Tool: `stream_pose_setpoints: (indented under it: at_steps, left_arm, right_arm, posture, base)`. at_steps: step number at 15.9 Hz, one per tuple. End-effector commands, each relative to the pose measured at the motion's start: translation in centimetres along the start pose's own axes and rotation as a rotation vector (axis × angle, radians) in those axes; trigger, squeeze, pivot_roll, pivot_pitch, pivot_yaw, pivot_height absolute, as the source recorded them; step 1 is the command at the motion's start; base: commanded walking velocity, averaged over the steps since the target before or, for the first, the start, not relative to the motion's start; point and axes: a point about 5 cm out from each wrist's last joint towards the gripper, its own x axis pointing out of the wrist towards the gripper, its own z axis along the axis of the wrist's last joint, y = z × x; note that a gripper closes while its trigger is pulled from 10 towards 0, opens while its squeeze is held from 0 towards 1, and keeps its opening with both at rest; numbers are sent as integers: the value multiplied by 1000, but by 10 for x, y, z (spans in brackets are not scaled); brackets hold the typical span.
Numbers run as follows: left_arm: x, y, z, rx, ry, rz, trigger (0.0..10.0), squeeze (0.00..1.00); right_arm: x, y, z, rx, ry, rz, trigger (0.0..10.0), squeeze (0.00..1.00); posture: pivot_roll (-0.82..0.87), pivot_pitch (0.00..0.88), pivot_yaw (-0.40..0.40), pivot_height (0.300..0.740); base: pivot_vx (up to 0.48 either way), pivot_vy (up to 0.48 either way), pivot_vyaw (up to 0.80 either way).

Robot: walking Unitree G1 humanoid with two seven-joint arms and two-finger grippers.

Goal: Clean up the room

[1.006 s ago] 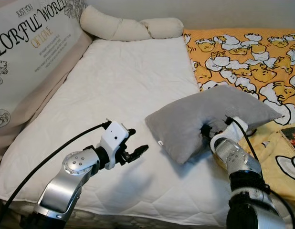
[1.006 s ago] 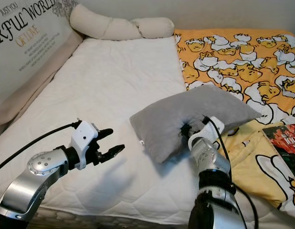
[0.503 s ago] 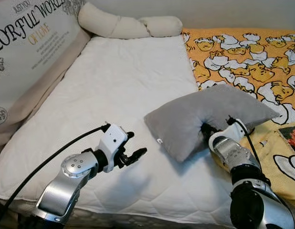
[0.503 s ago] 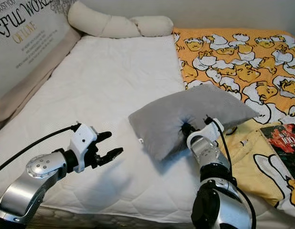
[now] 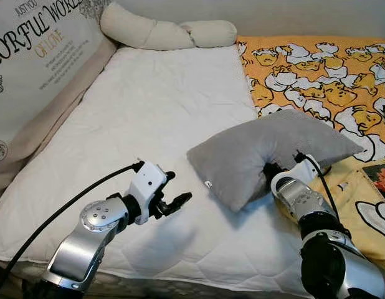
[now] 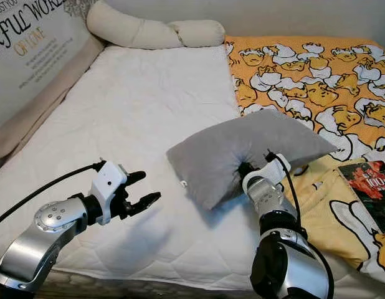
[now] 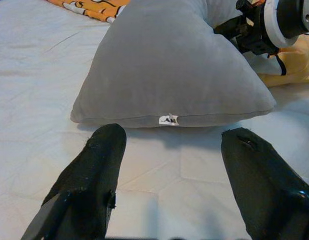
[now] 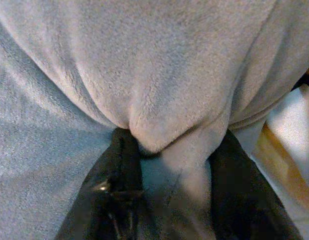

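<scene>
Grey pillow (image 5: 273,152) lies on the bed, straddling the edge where the white mattress (image 5: 155,124) meets the yellow duck-print blanket (image 5: 317,68). Its long axis runs from the near-left corner up toward the far right.

Right gripper (image 5: 269,169) is clamped on the pillow's near edge — the right wrist view shows plush fabric bunched between both black fingers (image 8: 117,195). That edge sits lifted, the far side resting on the blanket.

Left gripper (image 5: 175,202) hovers over bare mattress, fingers spread, holding nothing. It points at the pillow's near-left corner, which lies just ahead and to the robot's right — near, not touching.

Judgement: the right arm already has the pillow; the left is closest to the free corner if a second grip is needed.
</scene>
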Motion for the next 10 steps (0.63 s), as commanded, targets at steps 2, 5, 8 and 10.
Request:
stream_pose_setpoints:
  at_steps: [2,5,8,10]
  left_arm:
    - [-2,2,1,11,6,15,10000,0]
    - [-5,1,1,-15,1,-4,10000,0]
    - [-10,3,2,-22,3,-16,10000,0]
    - [-23,18,0,-34,12,50,10000,0]
  right_arm:
    - [2,10,-1,-21,13,17,0,0]
    - [2,15,7,-31,-10,29,0,0]
    - [1,25,16,-85,-37,64,0,0]
    - [-2,53,33,-159,-78,157,0,0]
  posture:
    - [27,0,25,740]
    - [31,0,26,740]
    - [31,0,29,740]
    - [27,0,29,740]
  base:
    - [0,0,0]
    - [0,0,0]
    - [0,0,0]
    - [0,0,0]
